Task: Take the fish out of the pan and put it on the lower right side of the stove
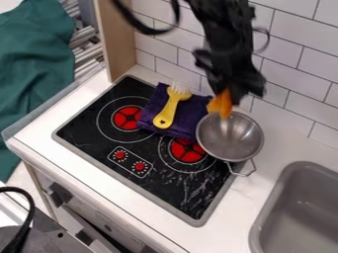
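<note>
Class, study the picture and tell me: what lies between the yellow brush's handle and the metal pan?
A purple cloth lies between the yellow brush's handle and the metal pan, as the camera view shows.

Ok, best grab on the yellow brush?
Probably mid-handle, from above, pinching across its narrow width. The brush lies lengthwise on the purple cloth, its long handle pointing to the stove's front edge, bristles at the other end.

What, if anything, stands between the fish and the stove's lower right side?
The pan does: the fish hangs from the tool by its far rim, so it probably must clear the near rim to reach that part of the stove.
</note>
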Controlling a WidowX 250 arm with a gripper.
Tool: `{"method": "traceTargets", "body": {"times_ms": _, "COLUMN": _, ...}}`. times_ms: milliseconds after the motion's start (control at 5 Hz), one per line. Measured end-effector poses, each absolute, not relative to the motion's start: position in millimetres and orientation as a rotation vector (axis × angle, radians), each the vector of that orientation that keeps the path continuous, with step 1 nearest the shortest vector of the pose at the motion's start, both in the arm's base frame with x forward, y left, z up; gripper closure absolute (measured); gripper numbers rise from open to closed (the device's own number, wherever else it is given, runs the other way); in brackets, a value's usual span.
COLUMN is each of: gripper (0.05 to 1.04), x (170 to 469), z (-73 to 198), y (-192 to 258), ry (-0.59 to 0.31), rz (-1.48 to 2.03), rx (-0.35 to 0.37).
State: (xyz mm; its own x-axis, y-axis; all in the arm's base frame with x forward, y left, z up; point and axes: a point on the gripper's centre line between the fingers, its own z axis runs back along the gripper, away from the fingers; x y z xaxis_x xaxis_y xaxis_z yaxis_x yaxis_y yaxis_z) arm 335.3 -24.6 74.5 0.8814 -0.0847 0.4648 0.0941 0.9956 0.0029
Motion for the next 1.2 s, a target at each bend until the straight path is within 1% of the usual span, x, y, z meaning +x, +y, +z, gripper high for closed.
{"method": "traceTargets", "body": {"times_ms": 200, "gripper": 0.749, "x": 298.1, "z": 94.4, "y": -11.9, "ry": -0.445, "rz": -0.009, "rx": 0.065}}
{"method": "traceTargets", "body": {"times_ms": 400, "gripper": 0.749, "x": 267.3, "z": 81.7, "y": -0.7, "ry": -0.357, "rz": 0.044, "rx": 0.078}}
{"method": "traceTargets", "body": {"times_ms": 600, "gripper": 0.749, "x": 243.3, "z": 59.6, "y": 4.6, "ry": -0.267, "rz": 0.075, "rx": 0.051}}
{"method": "traceTargets", "body": {"times_ms": 800, "gripper": 0.749, "x": 234.5, "z": 35.3, "y": -0.1, "ry": -0.214, "rz": 0.079, "rx": 0.016}}
{"method": "traceTargets", "body": {"times_ms": 1000, "gripper": 0.749, "x": 229.6, "z": 10.0, "y": 4.1, "ry": -0.135, "rz": 0.109, "rx": 0.015}}
{"method": "traceTargets", "body": {"times_ms": 1200, "gripper": 0.749, "x": 227.6, "z": -8.5, "y": 7.8, "ry": -0.092, "rz": 0.116, "rx": -0.008}}
